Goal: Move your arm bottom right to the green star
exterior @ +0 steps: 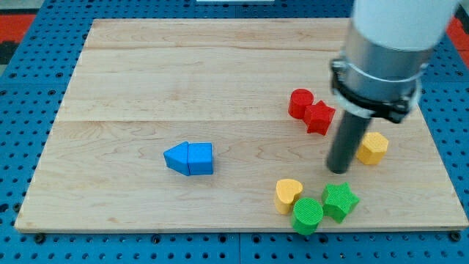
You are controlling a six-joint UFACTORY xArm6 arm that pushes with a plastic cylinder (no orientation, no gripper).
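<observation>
The green star [341,200] lies near the view's bottom right of the wooden board [146,88]. A green cylinder [308,215] touches it on the left. My tip [338,170] stands just above the green star, a small gap apart, and just left of a yellow hexagon [373,147]. A yellow heart [288,194] lies left of the green blocks.
A red cylinder [300,103] and a red star [319,117] sit together above and left of my tip. Two blue blocks [190,158] lie joined near the board's middle. The board's bottom edge runs close below the green blocks.
</observation>
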